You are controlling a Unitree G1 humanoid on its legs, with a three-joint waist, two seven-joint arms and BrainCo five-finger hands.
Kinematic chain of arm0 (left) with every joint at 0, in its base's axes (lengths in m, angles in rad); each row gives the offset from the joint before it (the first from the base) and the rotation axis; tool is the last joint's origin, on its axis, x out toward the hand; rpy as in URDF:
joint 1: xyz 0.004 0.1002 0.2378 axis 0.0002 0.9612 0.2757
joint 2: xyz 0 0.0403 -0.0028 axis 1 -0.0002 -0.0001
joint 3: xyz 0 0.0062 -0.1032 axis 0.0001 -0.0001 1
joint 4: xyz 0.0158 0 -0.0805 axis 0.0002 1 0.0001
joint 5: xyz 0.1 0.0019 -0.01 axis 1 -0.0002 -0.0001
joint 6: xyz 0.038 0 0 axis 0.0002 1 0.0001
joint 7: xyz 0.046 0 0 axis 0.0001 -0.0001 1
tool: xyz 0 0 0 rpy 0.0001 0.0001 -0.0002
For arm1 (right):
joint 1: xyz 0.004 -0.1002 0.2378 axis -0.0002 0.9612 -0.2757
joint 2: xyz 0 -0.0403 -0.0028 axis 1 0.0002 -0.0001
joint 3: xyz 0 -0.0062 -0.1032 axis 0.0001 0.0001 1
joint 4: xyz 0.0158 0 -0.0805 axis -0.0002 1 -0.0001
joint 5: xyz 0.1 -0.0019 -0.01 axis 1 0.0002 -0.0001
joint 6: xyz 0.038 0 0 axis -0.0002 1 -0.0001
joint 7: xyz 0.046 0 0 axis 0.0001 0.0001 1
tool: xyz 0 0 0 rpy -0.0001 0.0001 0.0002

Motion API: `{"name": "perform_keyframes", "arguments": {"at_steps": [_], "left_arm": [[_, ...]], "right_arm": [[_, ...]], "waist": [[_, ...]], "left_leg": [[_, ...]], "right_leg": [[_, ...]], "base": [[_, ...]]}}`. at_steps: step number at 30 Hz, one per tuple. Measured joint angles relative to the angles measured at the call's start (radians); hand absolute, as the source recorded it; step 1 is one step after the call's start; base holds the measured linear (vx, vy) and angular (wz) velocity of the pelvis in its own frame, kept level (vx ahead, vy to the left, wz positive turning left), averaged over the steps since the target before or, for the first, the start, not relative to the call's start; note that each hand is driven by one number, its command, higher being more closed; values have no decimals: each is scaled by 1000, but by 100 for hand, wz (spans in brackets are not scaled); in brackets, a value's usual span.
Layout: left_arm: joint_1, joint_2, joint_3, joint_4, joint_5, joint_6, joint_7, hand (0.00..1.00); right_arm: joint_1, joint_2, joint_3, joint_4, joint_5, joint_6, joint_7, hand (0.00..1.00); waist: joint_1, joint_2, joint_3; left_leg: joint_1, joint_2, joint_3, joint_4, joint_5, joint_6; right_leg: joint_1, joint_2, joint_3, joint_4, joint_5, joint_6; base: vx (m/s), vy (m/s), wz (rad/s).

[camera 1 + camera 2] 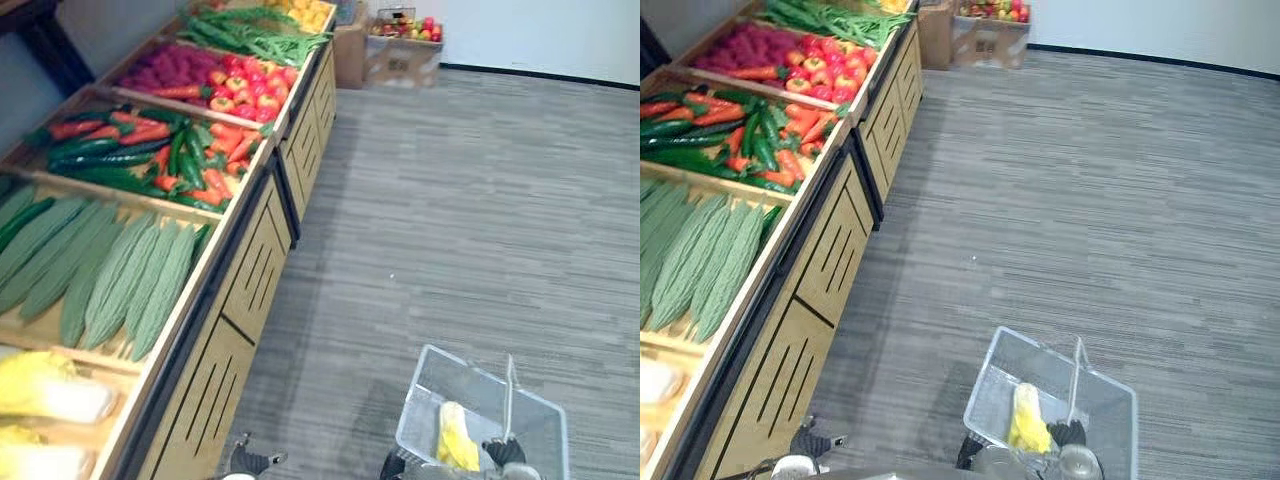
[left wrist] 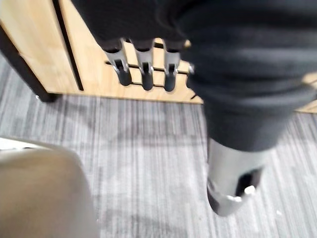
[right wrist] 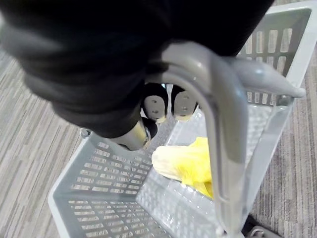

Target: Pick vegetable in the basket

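Note:
A grey plastic basket (image 1: 432,398) hangs low at my right side, above the carpet. My right hand (image 3: 167,103) is shut on its upright handle (image 3: 224,114), and the same hand (image 1: 504,451) appears at the lower edge of the left eye view. One yellow-and-white leafy cabbage (image 1: 455,438) lies in the basket (image 3: 99,198), seen close as a pale yellow cabbage (image 3: 190,163). My left hand (image 2: 143,74) hangs beside the wooden stand with straight fingers, holding nothing; this left hand (image 1: 246,461) is low near the stand's front panel.
A long wooden produce stand (image 1: 245,290) runs along my left. Its bins hold yellow cabbages (image 1: 45,395), green ridged gourds (image 1: 110,270), cucumbers and carrots (image 1: 150,150) and red peppers (image 1: 245,85). Cardboard boxes of fruit (image 1: 400,45) stand by the far wall. Grey carpet (image 1: 450,200) stretches right.

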Motion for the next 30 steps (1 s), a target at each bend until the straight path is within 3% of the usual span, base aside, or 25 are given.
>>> {"name": "perform_keyframes", "arguments": {"at_steps": [1,2,4,5,7,8,10,12,14,18,27,30], "left_arm": [[3,-3,2,-2,-1,0,2,0],[6,0,2,-7,-3,1,3,0],[25,4,1,-16,-9,0,16,0],[33,2,-1,-16,-9,0,20,0],[47,-1,-8,-16,-13,-5,21,0],[50,-7,-17,-14,-13,-7,21,0],[59,-11,-17,-13,-12,-7,20,0],[60,7,-25,-9,-7,-6,21,0],[61,12,-36,2,-5,-5,20,0],[60,10,-56,3,2,-6,19,0],[60,11,-74,5,1,-8,18,0],[60,17,-88,5,1,-7,16,0]], "right_arm": [[4,-9,15,-9,0,0,-2,100],[0,-9,18,-10,0,-1,-3,100],[-25,-15,19,-8,1,-1,-2,100],[-25,-15,21,-7,1,-5,-2,100],[-21,-16,24,-9,2,-8,-2,100],[-20,-21,23,-13,9,-9,-3,100],[-14,-21,23,-13,18,-9,-1,100],[-9,-6,16,-22,38,-16,8,100],[15,-6,9,-37,63,-16,11,100],[26,-5,-12,-41,95,-18,12,100],[19,7,-3,-36,97,-29,16,100],[17,7,-37,-36,98,-29,15,100]], "waist": [[7,7,1],[10,5,5],[19,-15,17],[25,-17,17],[35,-7,17],[35,13,18],[40,27,6],[41,-9,9],[39,-12,5],[38,13,-9],[55,16,-13],[61,3,-6]], "left_leg": [[-37,6,-86,26,68,23],[-62,2,-157,48,65,20],[-124,-140,-560,7,7,-10],[-126,-190,-666,-37,1,-17],[-127,-237,-785,-154,22,-13],[-131,-242,-833,-230,98,-21],[-109,-250,-848,-296,75,-27],[-107,-295,-818,-357,86,-1],[-89,-340,-817,-384,92,9],[-77,-374,-817,-408,92,17],[-31,-375,-795,-434,84,32],[-27,-391,-791,-412,48,61]], "right_leg": [[2,11,36,-4,-1,-1],[7,11,66,-6,-3,-5],[16,-22,150,7,2,3],[18,-31,181,3,8,13],[8,-33,229,-4,20,33],[3,-17,245,-21,32,52],[-5,-12,274,-55,52,83],[-8,-45,290,-112,102,114],[5,-78,291,-126,115,131],[12,-107,290,-138,125,148],[24,-104,308,-131,124,151],[-27,-137,318,7,53,174]], "base": [[-54,-55,-64],[-76,-39,-92],[-62,53,-105],[-43,88,-90],[-59,207,-77],[-57,210,-64],[4,201,-39],[10,257,-23],[19,197,2],[40,124,5],[19,14,-10],[-25,70,-4]]}}
